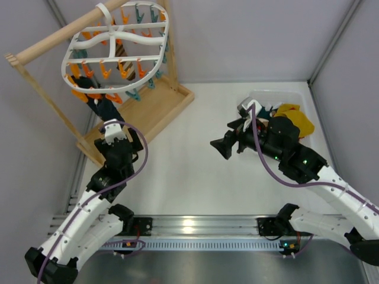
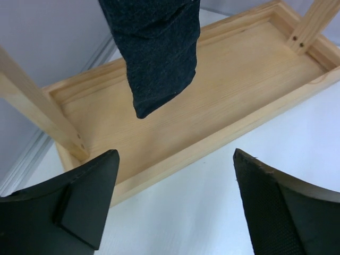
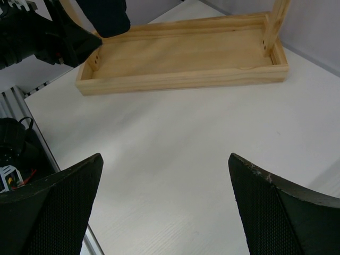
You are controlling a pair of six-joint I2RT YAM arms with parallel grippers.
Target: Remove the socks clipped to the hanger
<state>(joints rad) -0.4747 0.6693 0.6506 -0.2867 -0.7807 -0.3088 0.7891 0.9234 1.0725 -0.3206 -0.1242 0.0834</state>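
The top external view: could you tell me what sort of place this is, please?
Probably a robotics lab test cell: grey panel walls enclose a white table, the left arm and right arm are mounted on a metal rail, and the hanger hangs on a wooden stand.

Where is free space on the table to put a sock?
The white table is bare between the wooden tray, the right claw and the metal rail. Crowded: under the hanger, where a dark sock hangs above the left claw, and around the bin.

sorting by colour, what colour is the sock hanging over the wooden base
The sock is dark blue-black; left wrist view shows it best.
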